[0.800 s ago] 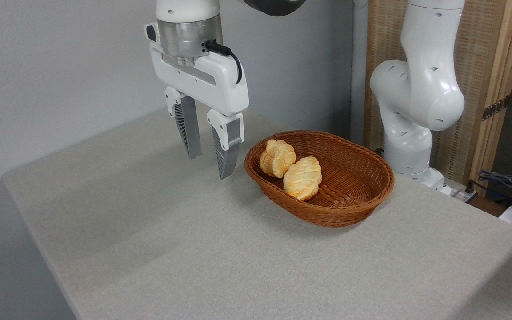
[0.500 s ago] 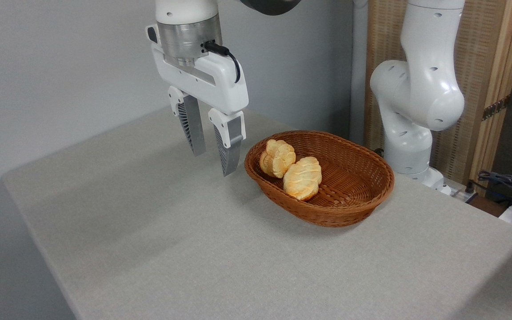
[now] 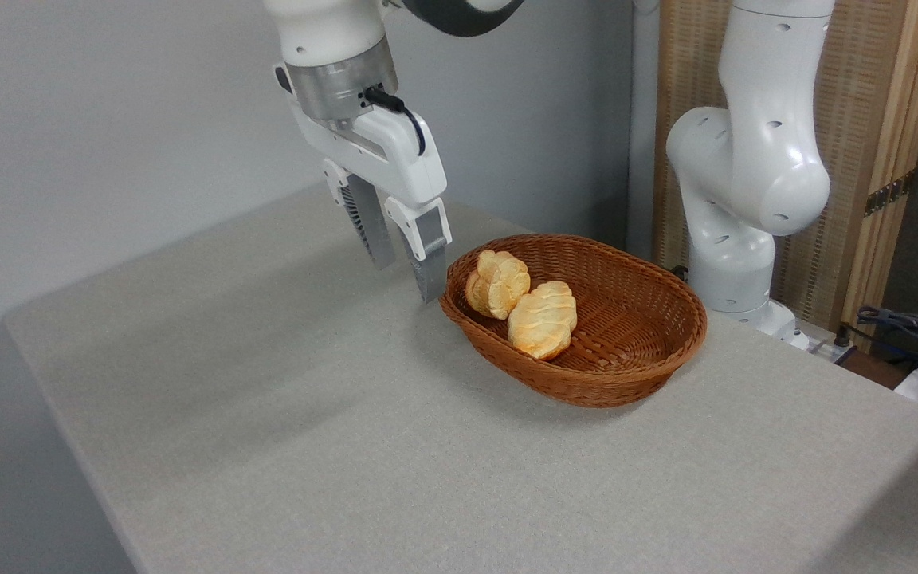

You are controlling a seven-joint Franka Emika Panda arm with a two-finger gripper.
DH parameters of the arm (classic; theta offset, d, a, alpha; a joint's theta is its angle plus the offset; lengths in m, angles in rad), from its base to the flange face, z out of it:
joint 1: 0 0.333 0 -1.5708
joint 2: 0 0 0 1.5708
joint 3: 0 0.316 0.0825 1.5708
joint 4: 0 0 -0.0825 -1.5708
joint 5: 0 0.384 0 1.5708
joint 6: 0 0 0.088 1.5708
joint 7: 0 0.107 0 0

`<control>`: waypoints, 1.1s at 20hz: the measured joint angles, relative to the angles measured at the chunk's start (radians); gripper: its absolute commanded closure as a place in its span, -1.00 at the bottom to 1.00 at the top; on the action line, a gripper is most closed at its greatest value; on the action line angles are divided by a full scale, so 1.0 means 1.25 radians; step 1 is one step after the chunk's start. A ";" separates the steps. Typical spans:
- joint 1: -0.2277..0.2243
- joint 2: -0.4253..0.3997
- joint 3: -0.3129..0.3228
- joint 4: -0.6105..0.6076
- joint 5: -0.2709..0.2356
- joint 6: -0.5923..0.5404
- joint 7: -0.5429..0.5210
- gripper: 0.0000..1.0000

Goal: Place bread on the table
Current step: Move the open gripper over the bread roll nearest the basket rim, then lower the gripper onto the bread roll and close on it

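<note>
The bread (image 3: 497, 284), a small knobbly golden-brown roll, leans against the left inner wall of a brown wicker basket (image 3: 634, 351) on the grey-beige table (image 3: 284, 414). A longer oval roll (image 3: 543, 319) with a pale ridged top lies just beside it in the basket. My gripper (image 3: 407, 279) hangs open and empty just left of the basket's left rim, fingers pointing down and tilted toward the basket, a little above the tabletop.
The white arm's base and lower links (image 3: 738, 199) stand behind the basket at the right. Cables and dark gear (image 3: 913, 335) lie past the table's far right edge. A wood-framed screen (image 3: 873, 143) stands at the back right.
My gripper has moved right toward the basket and tilted, its fingertips now close to the basket's left rim. Both rolls and the basket have stayed put.
</note>
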 measured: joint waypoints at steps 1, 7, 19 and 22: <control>-0.011 -0.004 0.000 -0.010 0.000 -0.011 0.000 -1.00; -0.097 -0.041 -0.002 -0.101 0.000 -0.068 0.000 -1.00; -0.167 -0.059 -0.002 -0.233 0.000 -0.067 0.002 -0.10; -0.177 -0.056 -0.002 -0.242 0.001 -0.067 0.006 0.45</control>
